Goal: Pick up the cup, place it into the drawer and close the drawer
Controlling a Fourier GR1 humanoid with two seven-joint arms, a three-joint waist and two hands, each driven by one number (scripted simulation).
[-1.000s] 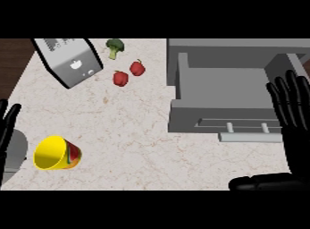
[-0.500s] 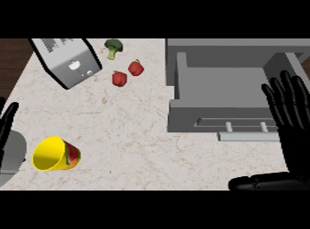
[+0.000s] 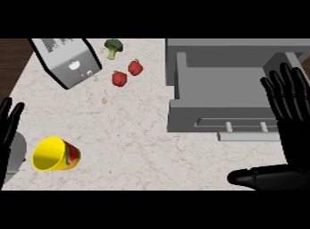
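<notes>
Heads up: both your left hand point(image 3: 2, 129) and right hand point(image 3: 294, 107) are open, holding nothing. The cup point(image 3: 54, 154) stands upright near the bench point(image 3: 131, 120) edge, so a sloppy grab could knock it off.

Both hands black, glossy, w/ long segmented fingers. Right hand point(image 3: 295, 112): broad palm, thick rounded thumb (lighter sheen along the finger edges). Left hand point(image 3: 0, 129): same black finish, slim tapered fingers; a bit of a grey rounded object shows beside it.
</notes>
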